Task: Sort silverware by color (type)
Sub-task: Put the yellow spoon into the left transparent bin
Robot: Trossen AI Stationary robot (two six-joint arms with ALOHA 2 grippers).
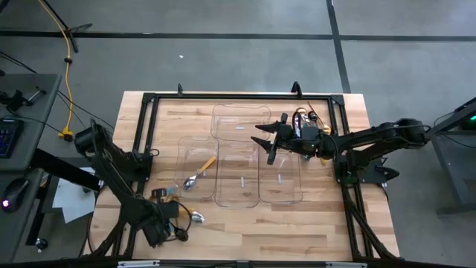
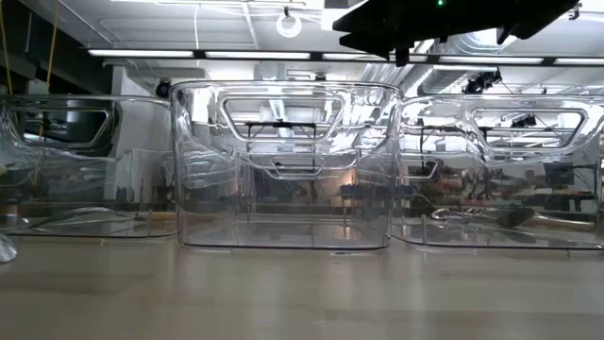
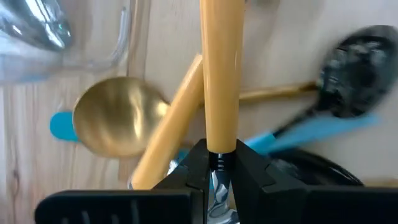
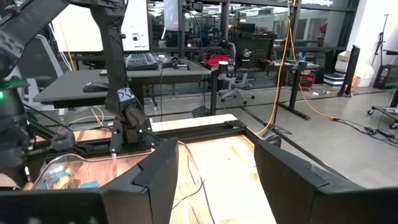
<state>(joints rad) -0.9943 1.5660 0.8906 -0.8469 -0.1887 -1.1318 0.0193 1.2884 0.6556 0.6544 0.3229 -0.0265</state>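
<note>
Loose silverware lies in a heap point(image 1: 182, 216) on the wooden table near its front left. The left wrist view shows a gold spoon point(image 3: 118, 115), a second orange handle point(image 3: 168, 127), a dark spoon point(image 3: 357, 68) and teal handles point(image 3: 314, 132). My left gripper point(image 3: 219, 168) points down into this heap, shut on an orange-handled piece point(image 3: 221, 68). An orange-handled spoon point(image 1: 199, 173) lies in the left clear tray point(image 1: 186, 152). My right gripper point(image 1: 266, 143) hangs open above the trays, holding nothing. My left gripper pinches the orange-handled piece between its two fingers, where the orange handle meets the silver neck point(image 3: 219, 155). The fingers come from above and lie across the piece. The handle passes over the other pieces; whether it is lifted clear I cannot tell.
Several clear plastic trays point(image 1: 238, 175) stand side by side in the table's middle, with one more point(image 1: 242, 123) behind them. A black frame point(image 1: 145, 119) runs round the table's edges. Bare wood lies along the near edge to the right of the heap.
</note>
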